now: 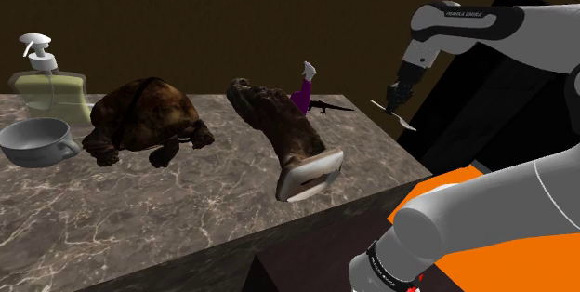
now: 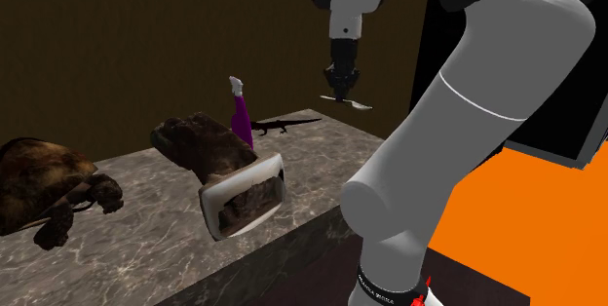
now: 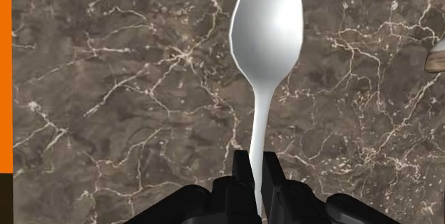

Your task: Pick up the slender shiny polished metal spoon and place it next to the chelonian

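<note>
Mid-carry, with end effector [image 3: 257, 164] pinched tight on handle of pale spoon [image 3: 265, 30] above marbled surface [image 3: 107, 80]; next, likely swing across to tortoise [image 1: 144, 118], lower, release just beside.

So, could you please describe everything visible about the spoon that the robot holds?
The slender glossy white-grey spoon has an oval bowl and a thin, tapering handle, smooth like polished metal. The black two-finger tool is shut on the handle's middle, with the bowl pointing away from it. The spoon hangs roughly level in the air above the brown veined marble counter, touching nothing else.
</note>
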